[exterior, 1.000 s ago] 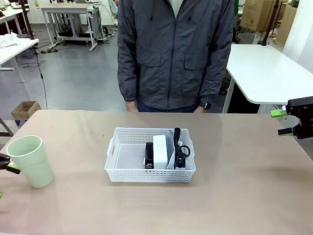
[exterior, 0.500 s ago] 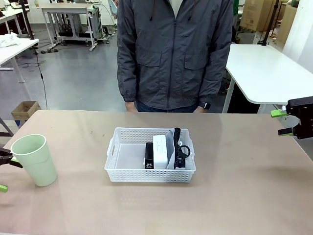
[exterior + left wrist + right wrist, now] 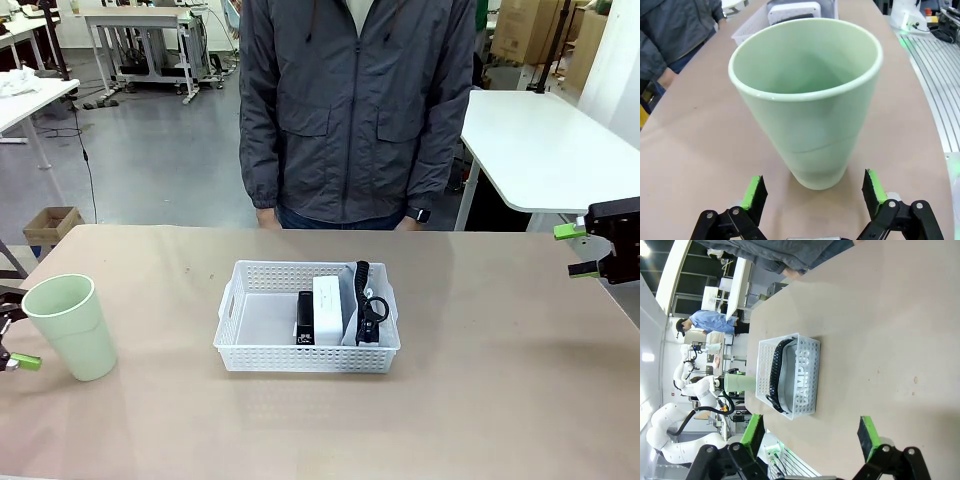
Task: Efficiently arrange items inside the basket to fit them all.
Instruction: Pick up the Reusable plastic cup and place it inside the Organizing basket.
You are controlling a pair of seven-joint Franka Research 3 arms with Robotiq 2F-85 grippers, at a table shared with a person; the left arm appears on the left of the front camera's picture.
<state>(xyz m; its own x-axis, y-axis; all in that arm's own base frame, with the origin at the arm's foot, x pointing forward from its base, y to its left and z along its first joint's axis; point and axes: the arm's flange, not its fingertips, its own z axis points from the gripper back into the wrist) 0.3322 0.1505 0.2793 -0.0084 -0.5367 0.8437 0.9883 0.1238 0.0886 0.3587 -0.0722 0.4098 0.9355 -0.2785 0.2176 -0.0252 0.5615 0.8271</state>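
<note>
cup (image 3: 66,325) has nudged slightly toward the basket (image 3: 300,357) as my left gripper (image 3: 812,186), fingers spread, drew in around its base; right gripper (image 3: 575,250) spread, idle. i'd grasp next.

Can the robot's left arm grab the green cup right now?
Probably yes. The green cup stands upright on the table, just ahead of the left gripper. Its fingers are open wider than the cup's base, and nothing lies between them and the cup.
</note>
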